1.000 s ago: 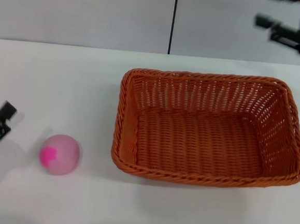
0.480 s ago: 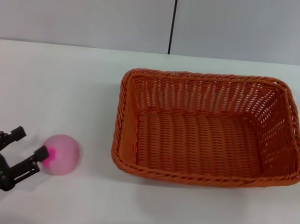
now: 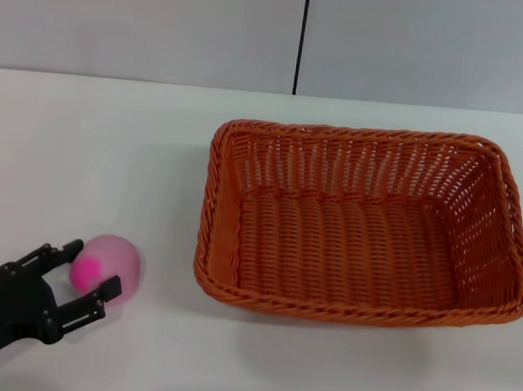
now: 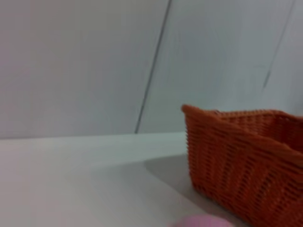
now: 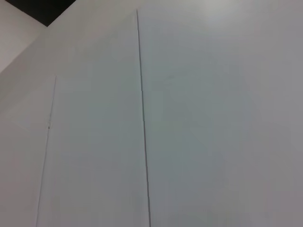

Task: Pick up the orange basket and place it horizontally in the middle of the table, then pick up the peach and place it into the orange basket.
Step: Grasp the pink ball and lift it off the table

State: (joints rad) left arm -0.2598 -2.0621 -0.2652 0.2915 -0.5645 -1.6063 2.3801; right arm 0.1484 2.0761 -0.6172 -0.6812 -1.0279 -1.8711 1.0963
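Note:
The orange basket (image 3: pixel 363 226) lies lengthwise across the white table (image 3: pixel 92 155), right of centre, and it holds nothing. The pale-pink peach (image 3: pixel 109 267) with its magenta blotch rests on the table at the front left. My left gripper (image 3: pixel 90 268) is open, one finger on each side of the peach. In the left wrist view the basket (image 4: pixel 246 165) fills the right side and the top of the peach (image 4: pixel 201 221) peeks in at the lower edge. The right gripper is out of view.
A pale wall with a dark vertical seam (image 3: pixel 302 36) rises behind the table's far edge. The right wrist view shows only that wall.
My left gripper has come forward from the left edge and now brackets the peach. The right arm, seen at the top right a second ago, has left the head view.

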